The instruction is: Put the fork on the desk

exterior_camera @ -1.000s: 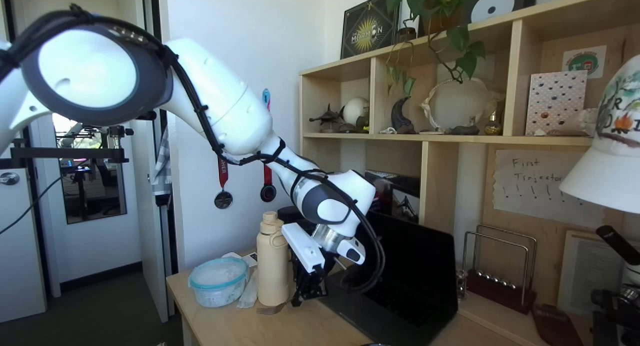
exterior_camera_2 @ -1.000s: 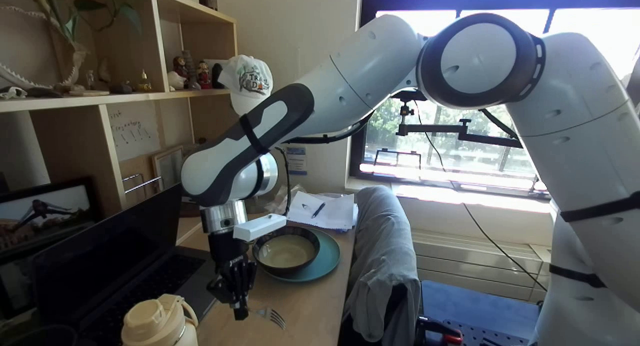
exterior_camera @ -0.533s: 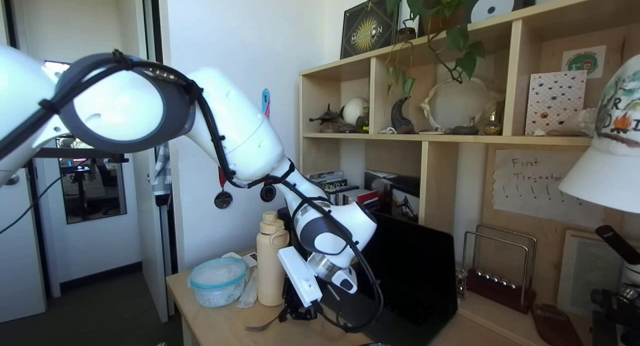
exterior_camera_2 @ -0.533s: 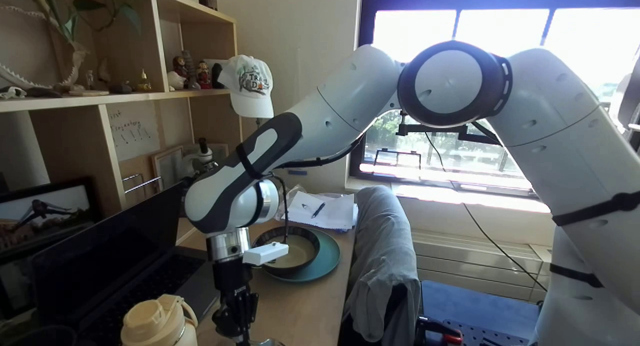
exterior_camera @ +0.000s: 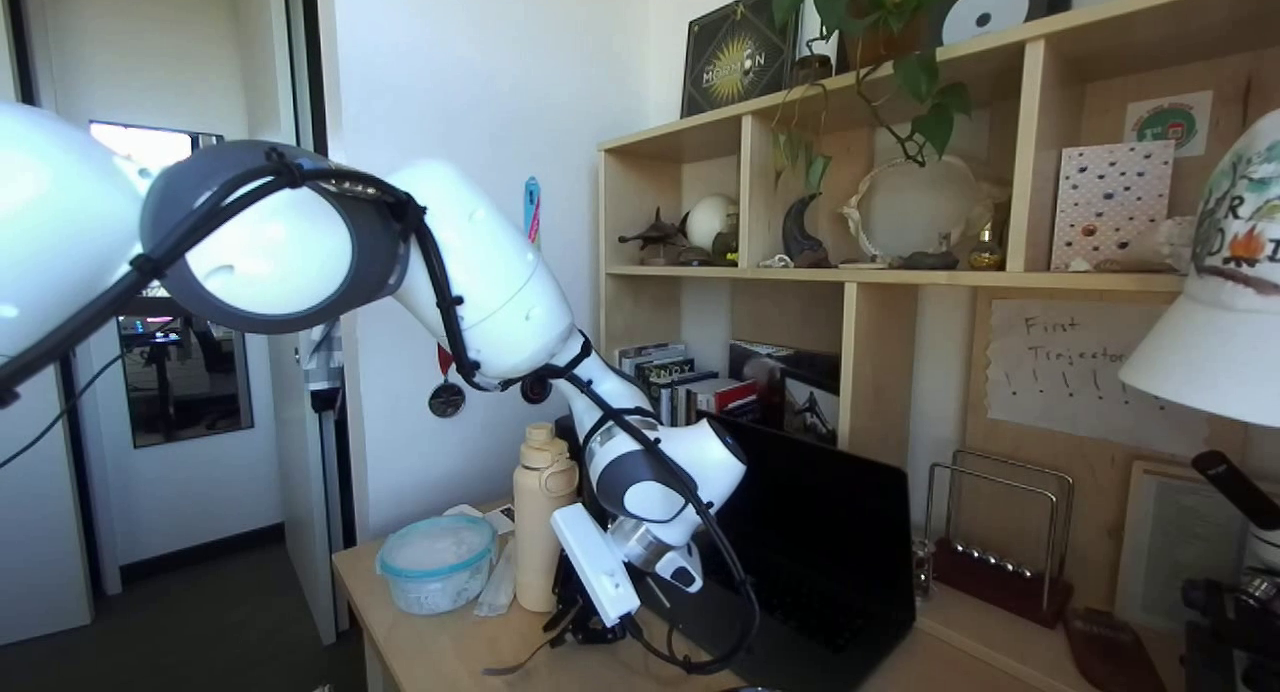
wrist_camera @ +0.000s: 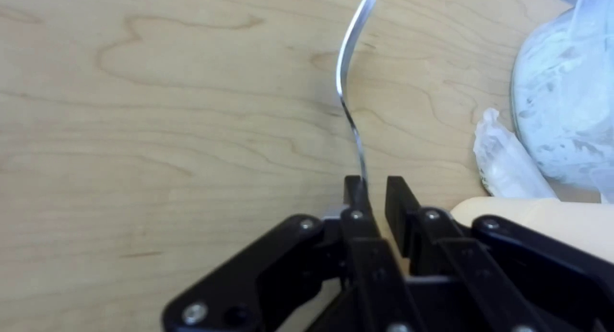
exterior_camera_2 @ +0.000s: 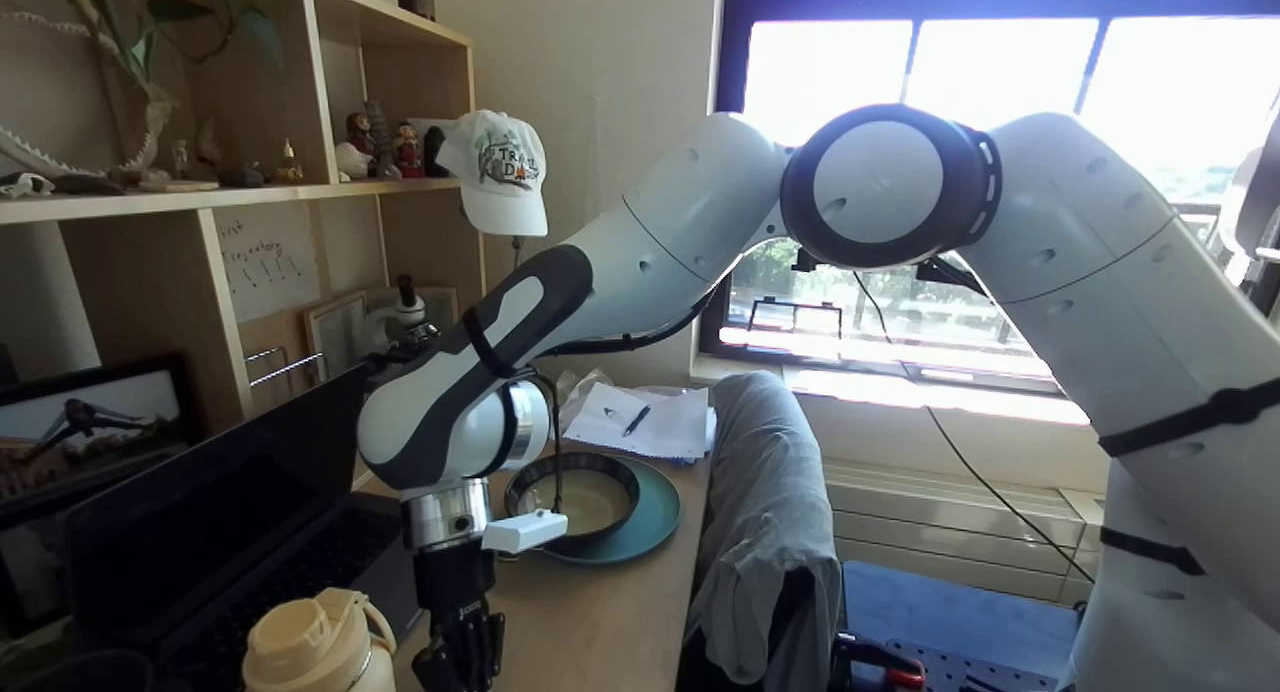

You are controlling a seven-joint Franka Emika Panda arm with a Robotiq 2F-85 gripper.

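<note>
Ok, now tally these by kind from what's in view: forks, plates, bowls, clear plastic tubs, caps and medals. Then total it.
Fork: 1
Teal plate: 1
Bowl: 1
Clear plastic tub: 1
White cap: 1
Medals: 2
Total: 7

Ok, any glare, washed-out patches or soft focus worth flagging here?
In an exterior view, the upper window panes are mostly blown out; in an exterior view, the arm's white casing is partly washed out; in the wrist view, the fork gleams along one edge and the claw looks slightly soft.
</note>
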